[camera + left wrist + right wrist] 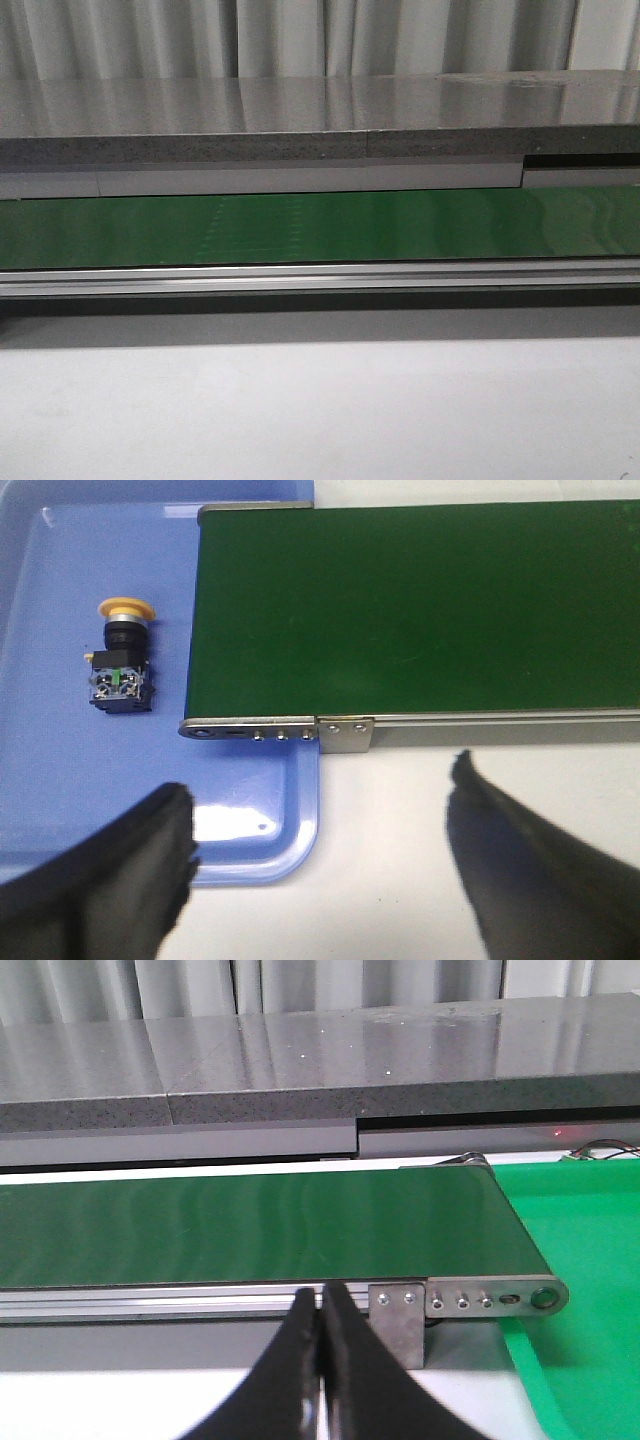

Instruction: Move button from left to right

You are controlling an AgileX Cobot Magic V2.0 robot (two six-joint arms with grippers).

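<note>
Button (pixel 121 657) and blue tray (pixel 40 780) sit at the left end of the green belt (pixel 420 610), seen only in the left wrist view; the front view shows just the belt's middle run, with no button and no arm in it. The button lies on its side on the tray floor, just beside the belt's end roller but apart from it, its yellow-orange cap pointing toward the far side and its black blocky body nearer the camera.

The left end effector (pixel 320 865) hangs over the near edge of the tray with its two dark fingers spread wide and nothing between them. It is on the near side of the button and somewhat to its right, not yet over it. The right end effector (pixel 322 1360) waits at the belt's right end, fingers pressed together and empty, in front of the aluminium rail; a green tray (pixel 580 1260) lies beyond that end (a likely place for the button to finish).

As for handling, the button looks small, rigid and light, a hard plastic part that should not deform under the fingers. The round cap and the collar beneath it would probably roll or slip in a pinch. The flat sides of the black body seem the better hold, with the fingers closing across its width. The tray floor looks smooth, so a glancing touch could slide the button away.
</note>
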